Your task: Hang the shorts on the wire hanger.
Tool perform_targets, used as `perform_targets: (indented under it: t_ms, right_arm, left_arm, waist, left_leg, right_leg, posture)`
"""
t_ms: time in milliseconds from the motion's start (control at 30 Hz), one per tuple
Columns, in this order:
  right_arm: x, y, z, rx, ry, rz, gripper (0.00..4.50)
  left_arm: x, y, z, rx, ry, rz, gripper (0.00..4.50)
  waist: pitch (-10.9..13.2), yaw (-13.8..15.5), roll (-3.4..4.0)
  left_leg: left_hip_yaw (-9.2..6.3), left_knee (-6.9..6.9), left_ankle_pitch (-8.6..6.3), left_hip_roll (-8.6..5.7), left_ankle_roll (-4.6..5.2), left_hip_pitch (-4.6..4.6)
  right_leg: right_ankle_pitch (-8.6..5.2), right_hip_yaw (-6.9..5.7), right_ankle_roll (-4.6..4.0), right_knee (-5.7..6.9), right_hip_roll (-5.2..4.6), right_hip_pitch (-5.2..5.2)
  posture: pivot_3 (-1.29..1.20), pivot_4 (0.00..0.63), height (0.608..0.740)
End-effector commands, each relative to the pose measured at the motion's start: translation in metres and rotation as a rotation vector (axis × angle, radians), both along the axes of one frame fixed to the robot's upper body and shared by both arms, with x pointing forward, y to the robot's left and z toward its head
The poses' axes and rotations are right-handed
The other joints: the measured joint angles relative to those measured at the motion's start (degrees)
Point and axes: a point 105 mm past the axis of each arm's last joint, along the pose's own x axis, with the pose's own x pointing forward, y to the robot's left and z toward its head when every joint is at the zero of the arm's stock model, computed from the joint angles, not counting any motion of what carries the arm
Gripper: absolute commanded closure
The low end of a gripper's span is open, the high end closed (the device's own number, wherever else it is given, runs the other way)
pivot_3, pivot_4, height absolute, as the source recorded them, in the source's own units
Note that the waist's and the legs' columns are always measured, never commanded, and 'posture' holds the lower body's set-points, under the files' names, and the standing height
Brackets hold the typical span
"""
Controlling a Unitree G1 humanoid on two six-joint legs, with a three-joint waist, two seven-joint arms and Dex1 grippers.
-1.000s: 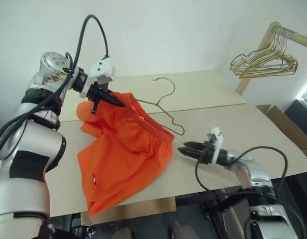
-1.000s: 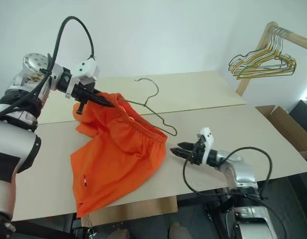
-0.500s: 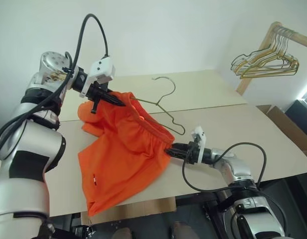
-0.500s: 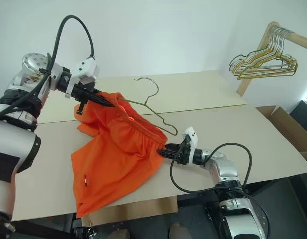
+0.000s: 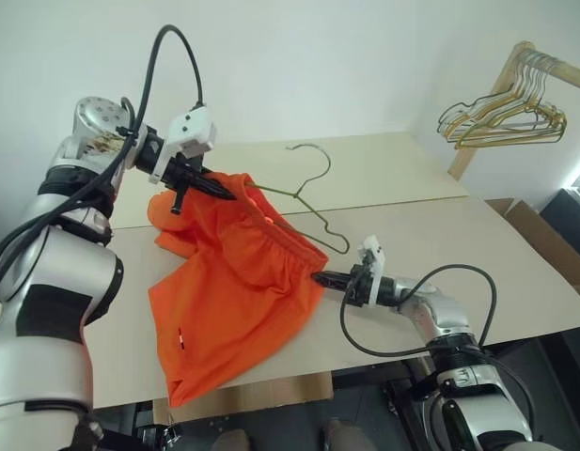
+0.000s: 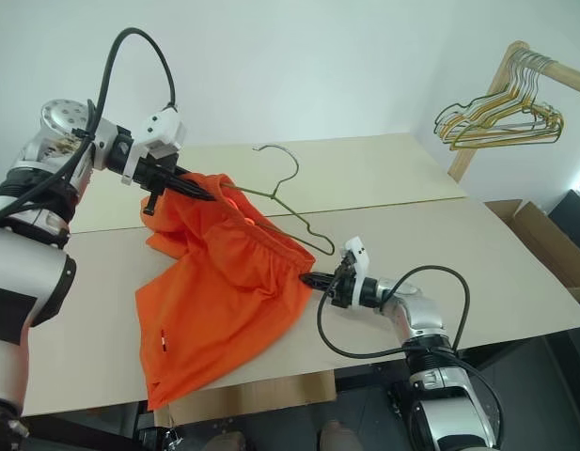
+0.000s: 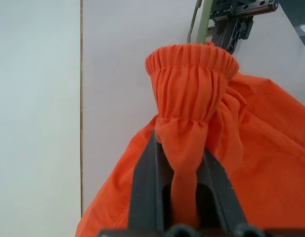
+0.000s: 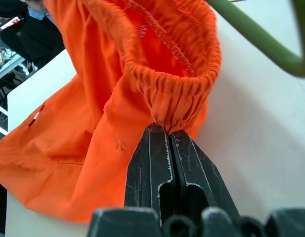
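Head camera, left and right eye views: the orange shorts (image 5: 235, 287) lie spread across the pale surface (image 5: 515, 258), one end raised off it. The left gripper (image 5: 220, 191) is held above the surface, closed on a bunched part of the waistband at the raised end. The right gripper (image 5: 320, 278) sits low, just over the surface, its black fingers pinched on the waistband edge at the near right corner of the shorts. The wire hanger (image 5: 308, 195) runs from the raised end of the shorts toward the right arm, hook uppermost; its lower bend ends just beside the waistband, close to the right gripper. Whether the wire passes inside the waistband cannot be told. A wooden rack (image 5: 501, 89) with a bunch of wire hangers (image 5: 501, 117) stands at the far right, well apart.

Left wrist view: both fingers (image 7: 147, 180) are clamped on a twisted rope of orange fabric, the gathered waistband flaring just beyond the tips. The right gripper's frame and a piece of olive wire lie past it.

Right wrist view: the fingers (image 8: 147, 168) are pressed fully together on a fold of gathered waistband. The olive wire crosses just beside the waistband opening.
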Motion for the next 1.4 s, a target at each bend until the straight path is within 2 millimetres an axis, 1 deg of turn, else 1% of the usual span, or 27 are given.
perform_targets:
  t_ms: [33,233,300,567,733,833,1033,1167,1300,1400]
  right_arm:
    - [0.011,-0.014,0.011,-0.006,-0.026,-0.068,4.47]
    - [0.021,-0.041,0.012,-0.017,0.008,-0.166,4.47]
    - [0.022,-0.046,0.012,-0.017,0.017,-0.171,4.47]
    - [0.018,-0.062,0.010,-0.063,0.004,-0.171,4.47]
    - [0.013,-0.078,0.017,-0.151,-0.086,-0.158,4.47]
    - [0.009,-0.085,0.033,-0.217,-0.164,-0.122,4.47]
    - [0.004,-0.083,0.074,-0.472,-0.399,-0.010,4.47]
    - [0.002,-0.077,0.095,-0.587,-0.520,0.048,4.47]
    - [0.006,-0.067,0.118,-0.712,-0.644,0.060,4.47]
    - [0.005,-0.055,0.132,-0.763,-0.734,0.083,4.47]
  left_arm:
    - [-0.003,0.001,0.023,-0.058,-0.061,-0.016,4.50]
    - [-0.006,0.011,0.020,-0.047,-0.047,0.001,4.50]
    - [-0.007,0.012,0.021,-0.052,-0.044,0.001,4.50]
    - [-0.006,0.021,0.016,-0.014,-0.050,0.025,4.50]
    - [-0.005,0.027,0.009,0.030,-0.051,0.038,4.50]
    - [-0.005,0.033,0.000,0.093,-0.049,0.042,4.50]
    - [-0.005,0.029,-0.013,0.057,-0.030,0.027,4.50]
    - [-0.002,0.021,-0.016,-0.001,-0.045,0.012,4.50]
    - [0.002,0.012,-0.018,-0.084,-0.074,0.019,4.50]
    - [0.004,0.008,-0.022,-0.109,-0.079,0.021,4.50]
  waist:
    - [0.00,-0.04,0.00]
    - [0.00,-0.11,0.00]
    - [0.00,-0.12,0.00]
    - [0.00,-0.08,0.00]
    - [0.00,0.01,0.00]
    - [0.00,0.06,0.00]
    - [0.00,0.06,0.00]
    - [0.00,0.03,0.00]
    - [0.00,0.04,0.00]
    - [0.00,0.10,0.00]
  left_leg:
    - [0.00,0.00,0.00,0.00,0.00,0.00]
    - [0.01,0.00,0.00,0.00,0.00,0.00]
    - [0.00,0.00,0.00,0.01,0.00,0.00]
    - [0.00,0.01,0.00,0.00,0.00,-0.01]
    - [0.01,0.01,0.00,-0.01,0.00,-0.01]
    - [0.01,0.01,0.00,-0.01,0.00,-0.01]
    - [0.02,0.02,0.00,0.00,0.00,-0.01]
    - [0.04,0.02,0.00,0.00,0.00,0.00]
    - [0.05,0.03,0.00,0.00,0.00,-0.01]
    - [0.05,0.03,0.00,0.00,0.00,0.00]
  right_leg:
    - [0.00,0.00,0.00,0.02,0.00,-0.01]
    - [0.00,0.01,0.00,0.06,0.00,-0.02]
    - [0.00,0.01,0.00,0.05,0.00,-0.01]
    - [0.00,0.01,0.00,0.05,0.00,-0.01]
    - [0.00,0.01,0.01,0.01,0.00,-0.02]
    - [-0.01,0.01,0.02,-0.08,-0.01,-0.02]
    - [-0.02,0.01,0.03,-0.18,0.00,-0.04]
    - [-0.02,0.02,0.03,-0.20,0.00,-0.04]
    - [-0.02,0.01,0.03,-0.21,-0.01,-0.05]
    - [-0.02,0.01,0.03,-0.20,-0.02,-0.05]
  posture:
    - [-0.02,0.000,0.740]
    - [-0.03,0.000,0.740]
    - [-0.03,0.000,0.740]
    - [-0.02,0.000,0.740]
    - [-0.01,0.000,0.740]
    - [-0.01,0.000,0.740]
    - [-0.02,0.000,0.740]
    - [-0.03,0.000,0.740]
    - [-0.04,0.000,0.740]
    - [-0.03,0.000,0.740]
